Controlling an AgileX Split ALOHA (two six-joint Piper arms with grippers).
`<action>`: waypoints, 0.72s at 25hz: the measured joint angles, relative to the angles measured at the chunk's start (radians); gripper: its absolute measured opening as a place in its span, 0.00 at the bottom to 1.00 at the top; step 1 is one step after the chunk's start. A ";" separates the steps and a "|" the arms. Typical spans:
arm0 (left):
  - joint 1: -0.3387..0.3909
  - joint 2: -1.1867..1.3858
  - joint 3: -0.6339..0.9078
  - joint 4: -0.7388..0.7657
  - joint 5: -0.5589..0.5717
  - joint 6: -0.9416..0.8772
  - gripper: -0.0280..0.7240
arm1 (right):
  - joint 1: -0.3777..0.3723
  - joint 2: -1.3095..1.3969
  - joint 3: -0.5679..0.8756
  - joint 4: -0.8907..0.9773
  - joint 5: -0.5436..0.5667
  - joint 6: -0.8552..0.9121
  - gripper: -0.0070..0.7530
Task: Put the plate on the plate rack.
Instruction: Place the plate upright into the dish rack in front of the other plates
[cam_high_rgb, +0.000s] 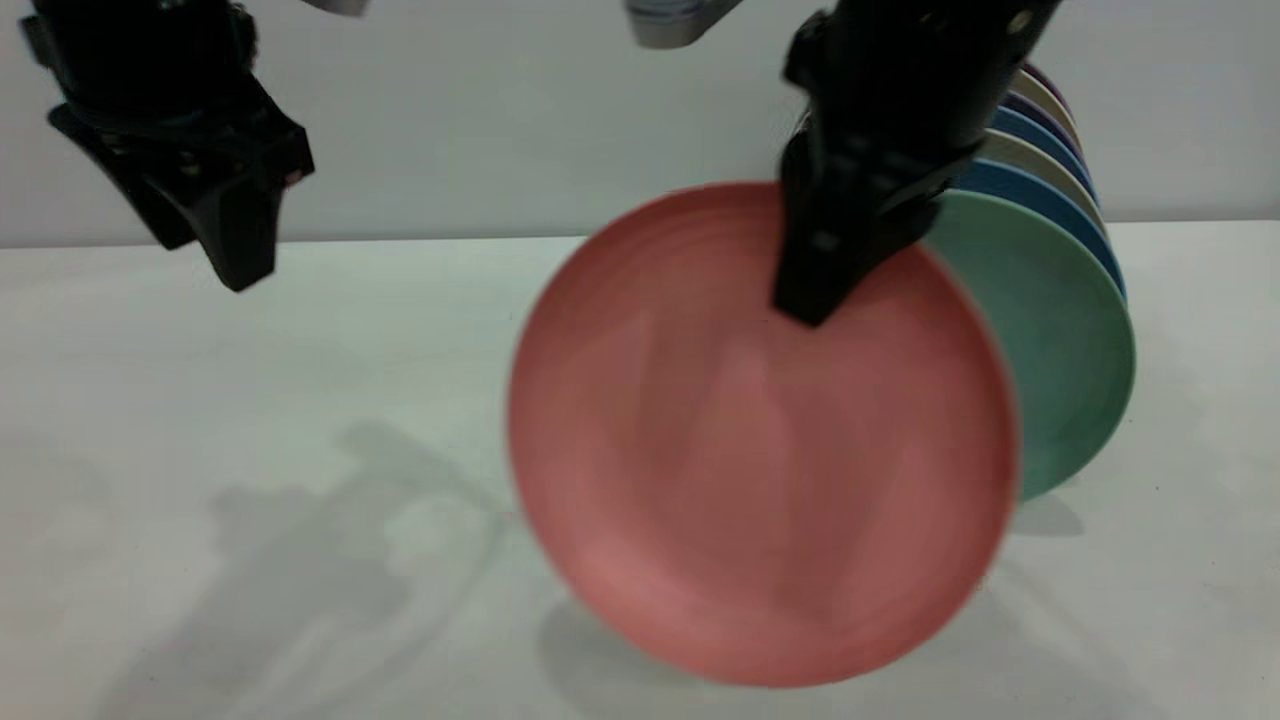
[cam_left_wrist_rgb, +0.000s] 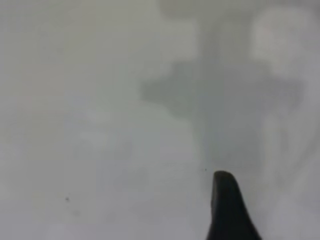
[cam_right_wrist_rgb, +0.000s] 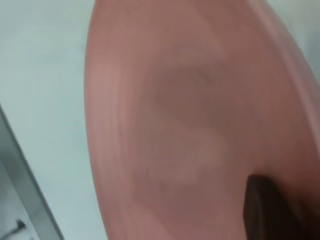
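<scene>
We are looking at the right gripper (cam_high_rgb: 815, 300) coming in from the top of the exterior view, and it is clamping the upper rim of the round salmon-pink matte plate (cam_high_rgb: 740, 470), one black finger lying across the plate's near face. The plate is hanging upright, face toward the exterior camera, its lower edge close to the pale tabletop (cam_high_rgb: 250, 450), where its shadow is pooling just beneath; whether the rim is touching the table, we cannot tell. In the right wrist view we are seeing the same plate (cam_right_wrist_rgb: 185, 130) filling almost everything, with a dark fingertip (cam_right_wrist_rgb: 265, 210) pressing against its surface.

Just behind the pink plate and partly hidden by it, a round teal-green plate (cam_high_rgb: 1060, 350) is standing on edge, and behind that a row of further upright plates, blue (cam_high_rgb: 1060, 215) and cream ones among them, is receding toward the wall. The wire rack under them is not showing from any view.

Over on the left, the left gripper (cam_high_rgb: 235, 255) is hovering high above the table, well apart from the plates, carrying nothing; its fingers are mostly open. The left wrist view is giving us only one dark fingertip (cam_left_wrist_rgb: 227, 210) over bare table.
</scene>
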 joint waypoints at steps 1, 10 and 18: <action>0.014 0.000 0.000 0.001 -0.005 -0.029 0.64 | 0.000 -0.008 0.000 -0.030 0.011 0.019 0.13; 0.105 0.000 0.000 0.005 -0.035 -0.203 0.57 | 0.037 -0.071 -0.005 -0.246 0.064 0.143 0.13; 0.114 0.000 0.000 0.021 -0.046 -0.221 0.57 | 0.142 -0.086 -0.007 -0.532 0.110 0.306 0.13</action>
